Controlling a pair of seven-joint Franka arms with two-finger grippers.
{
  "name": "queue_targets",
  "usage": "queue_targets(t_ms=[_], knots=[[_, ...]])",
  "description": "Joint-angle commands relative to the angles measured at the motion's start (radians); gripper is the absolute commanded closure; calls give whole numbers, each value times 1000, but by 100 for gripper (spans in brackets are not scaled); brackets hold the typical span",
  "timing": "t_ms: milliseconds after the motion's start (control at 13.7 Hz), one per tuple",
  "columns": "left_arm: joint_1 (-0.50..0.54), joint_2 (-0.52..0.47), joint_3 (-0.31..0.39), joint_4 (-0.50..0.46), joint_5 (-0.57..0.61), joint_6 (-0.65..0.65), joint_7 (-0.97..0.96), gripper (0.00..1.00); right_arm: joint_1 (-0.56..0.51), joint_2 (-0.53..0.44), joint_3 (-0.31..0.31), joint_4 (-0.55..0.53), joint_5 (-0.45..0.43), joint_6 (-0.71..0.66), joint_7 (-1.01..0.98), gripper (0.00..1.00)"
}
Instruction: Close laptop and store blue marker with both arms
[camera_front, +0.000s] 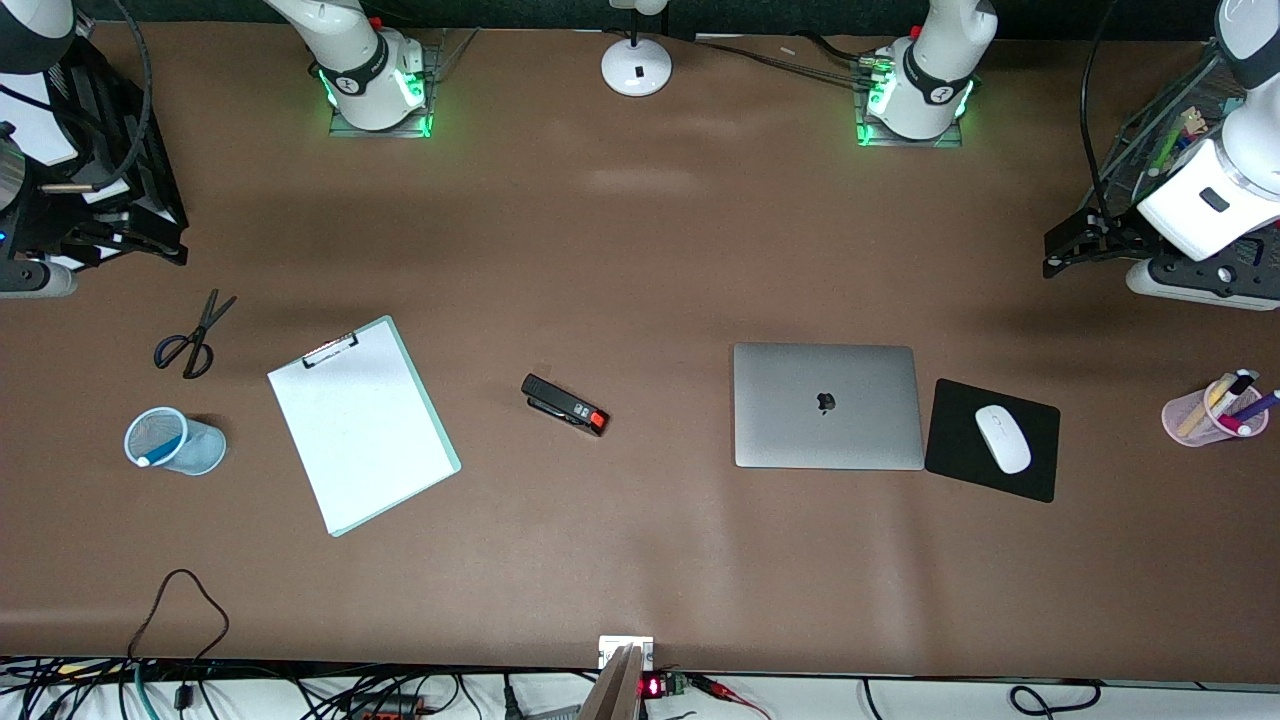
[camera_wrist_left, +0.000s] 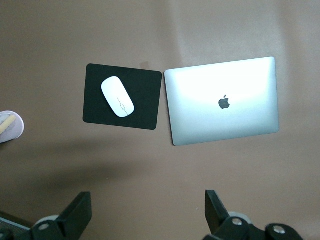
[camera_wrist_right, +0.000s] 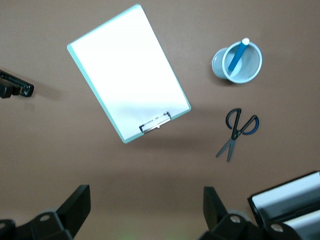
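Seemingly tilted, blue marker (camera_wrist_right: 238, 55) leans in cup (camera_wrist_right: 254, 71), whitish end up.

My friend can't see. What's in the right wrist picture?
A blue marker stands in a light blue cup on a brown table, with scissors and a white clipboard nearby. The right hand hangs open over bare table.
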Motion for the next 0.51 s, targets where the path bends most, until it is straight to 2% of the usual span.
queue_targets(t_ms=[0, 146, 292, 438], knots=[[2, 6, -2, 22, 14, -11, 19, 0, -4, -52, 2, -77, 9, 54, 11, 0], [1, 14, -4, 39, 12, -16, 19, 0, -13, -54, 2, -97, 9, 70, 8, 0], [-2, 17, -4, 43, 14, -16, 18, 0, -27, -68, 1, -125, 65, 103, 5, 0], [-1, 23, -4, 45, 12, -14, 19, 0, -19, -97, 8, -135, 75, 98, 14, 0]])
